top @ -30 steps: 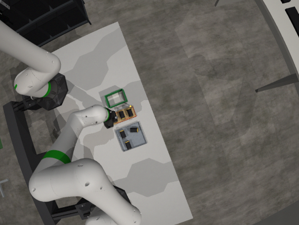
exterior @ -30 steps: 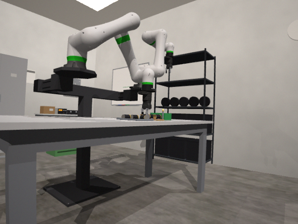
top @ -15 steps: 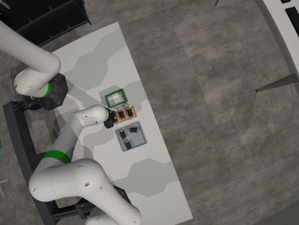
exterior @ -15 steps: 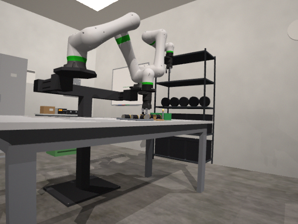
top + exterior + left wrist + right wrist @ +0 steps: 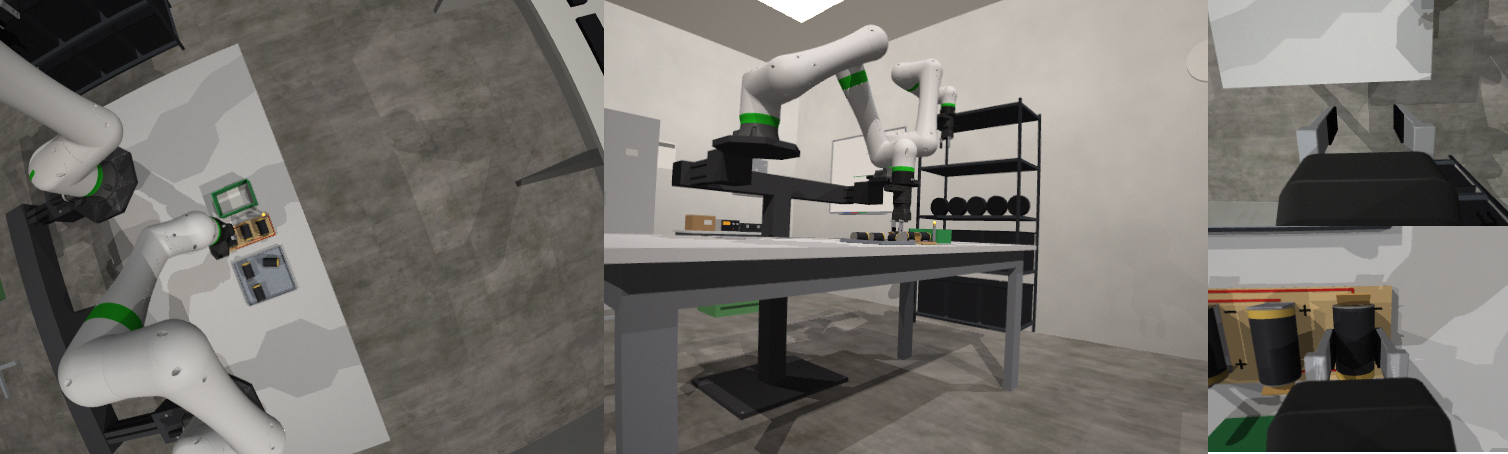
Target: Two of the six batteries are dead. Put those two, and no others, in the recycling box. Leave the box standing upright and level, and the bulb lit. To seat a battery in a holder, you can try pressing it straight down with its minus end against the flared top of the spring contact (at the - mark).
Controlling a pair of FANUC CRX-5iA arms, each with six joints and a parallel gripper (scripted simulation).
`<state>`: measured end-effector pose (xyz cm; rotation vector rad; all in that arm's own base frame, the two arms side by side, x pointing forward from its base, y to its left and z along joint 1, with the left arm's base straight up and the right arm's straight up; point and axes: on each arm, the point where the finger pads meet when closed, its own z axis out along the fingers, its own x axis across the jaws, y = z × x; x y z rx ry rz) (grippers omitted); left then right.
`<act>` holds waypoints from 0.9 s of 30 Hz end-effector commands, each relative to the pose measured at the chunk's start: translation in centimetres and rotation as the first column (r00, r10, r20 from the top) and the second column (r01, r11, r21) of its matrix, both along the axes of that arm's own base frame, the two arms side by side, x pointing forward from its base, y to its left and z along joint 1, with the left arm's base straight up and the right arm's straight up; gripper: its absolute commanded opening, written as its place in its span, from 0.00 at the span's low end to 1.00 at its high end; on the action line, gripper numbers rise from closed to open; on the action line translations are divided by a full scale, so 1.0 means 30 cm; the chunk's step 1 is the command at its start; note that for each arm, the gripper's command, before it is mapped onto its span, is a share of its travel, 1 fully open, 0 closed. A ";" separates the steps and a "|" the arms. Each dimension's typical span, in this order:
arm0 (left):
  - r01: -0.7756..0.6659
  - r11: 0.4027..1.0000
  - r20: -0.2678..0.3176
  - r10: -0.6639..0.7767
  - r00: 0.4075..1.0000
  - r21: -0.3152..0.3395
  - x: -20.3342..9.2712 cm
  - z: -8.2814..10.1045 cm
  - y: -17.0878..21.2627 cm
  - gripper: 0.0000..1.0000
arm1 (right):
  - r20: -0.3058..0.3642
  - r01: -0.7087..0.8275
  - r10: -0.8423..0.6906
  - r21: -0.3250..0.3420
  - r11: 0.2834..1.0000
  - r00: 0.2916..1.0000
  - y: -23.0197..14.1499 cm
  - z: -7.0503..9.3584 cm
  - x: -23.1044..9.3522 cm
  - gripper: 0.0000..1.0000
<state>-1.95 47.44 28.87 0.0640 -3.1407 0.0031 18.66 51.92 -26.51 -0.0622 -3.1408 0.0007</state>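
Observation:
My right gripper [image 5: 1354, 340] [image 5: 897, 230] is shut on the end battery [image 5: 1353, 333] in the wooden holder [image 5: 1383, 295] [image 5: 254, 231]. That battery lies in its bay, its dark end by the - mark and its gold end opposite. Two other batteries [image 5: 245, 231] [image 5: 262, 227] sit in the holder. The bulb [image 5: 263, 214] [image 5: 934, 223] glows yellow. The green recycling box [image 5: 215, 205] [image 5: 945, 236] stands upright beside the holder, with no battery visible in it. Three batteries [image 5: 271, 262] [image 5: 248, 270] [image 5: 258, 291] lie in the grey tray [image 5: 275, 281]. My left gripper [image 5: 1365, 117] [image 5: 945, 144] is open and empty, high up.
The box and the tray flank the holder on opposite sides, both close to it. The white table [image 5: 235, 335] [image 5: 1333, 65] carries them all. A dark shelf rack [image 5: 1020, 150] stands behind the table. The right arm reaches low over the table.

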 end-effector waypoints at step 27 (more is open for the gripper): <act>0.000 1.000 0.000 0.000 1.000 0.002 0.000 0.003 0.001 1.00 | 0.001 0.000 0.000 0.002 1.000 1.000 0.003 0.338 0.001 0.57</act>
